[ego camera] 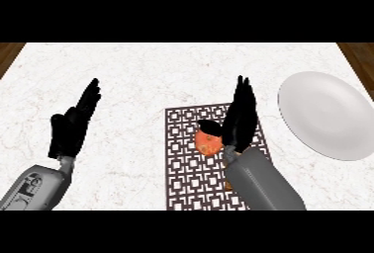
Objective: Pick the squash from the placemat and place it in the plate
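An orange squash (208, 142) lies on a dark brown patterned placemat (191, 173) near the middle of the counter. My right hand (240, 118) stands over the placemat just right of the squash, fingers straight and pointing away, its thumb reaching over the squash's top. Part of the squash is hidden behind the hand. A white plate (325, 113) sits to the right of the placemat, with nothing on it. My left hand (74, 123) is at the left, open with fingers up, resting above the bare counter.
The white marble counter (146, 74) stretches around the placemat. Wooden floor (361, 54) shows past the counter's far corners. The plate lies close to the counter's right edge.
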Controlling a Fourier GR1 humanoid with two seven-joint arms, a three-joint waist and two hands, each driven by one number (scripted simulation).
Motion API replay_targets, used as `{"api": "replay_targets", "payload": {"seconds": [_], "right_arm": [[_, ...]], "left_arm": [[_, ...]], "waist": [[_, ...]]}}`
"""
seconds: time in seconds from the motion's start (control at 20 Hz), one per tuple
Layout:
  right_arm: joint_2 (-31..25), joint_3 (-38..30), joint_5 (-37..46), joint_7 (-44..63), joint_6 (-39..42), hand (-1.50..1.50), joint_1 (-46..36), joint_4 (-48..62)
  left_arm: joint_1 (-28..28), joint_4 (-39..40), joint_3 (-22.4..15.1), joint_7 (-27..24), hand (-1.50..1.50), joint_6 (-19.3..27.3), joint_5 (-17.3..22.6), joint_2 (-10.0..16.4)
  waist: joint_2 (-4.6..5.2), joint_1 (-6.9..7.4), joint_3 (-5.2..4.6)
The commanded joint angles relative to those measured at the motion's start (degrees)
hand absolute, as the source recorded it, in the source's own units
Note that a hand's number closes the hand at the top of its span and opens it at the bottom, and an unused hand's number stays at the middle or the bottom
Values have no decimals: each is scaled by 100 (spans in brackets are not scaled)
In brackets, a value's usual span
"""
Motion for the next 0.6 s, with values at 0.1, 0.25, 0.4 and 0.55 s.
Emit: {"api": "replay_targets", "payload": {"seconds": [0.1,0.25,0.4,0.55], "right_arm": [[48,392,55,2250,1849,-150,-459,-485],[48,424,-74,2939,2579,-150,-685,-800],[48,376,-340,3196,2965,-150,-720,-922],[48,175,-438,3206,3058,-150,-716,-1059]], "left_arm": [[-32,84,100,3,0,15,30,-33],[-162,-57,65,110,0,23,-45,-17],[-44,87,37,-25,0,39,-82,-120],[-175,75,186,58,0,-232,82,26]], "waist": [[-20,-25,19],[4,-6,36],[34,5,35],[48,10,40]]}}
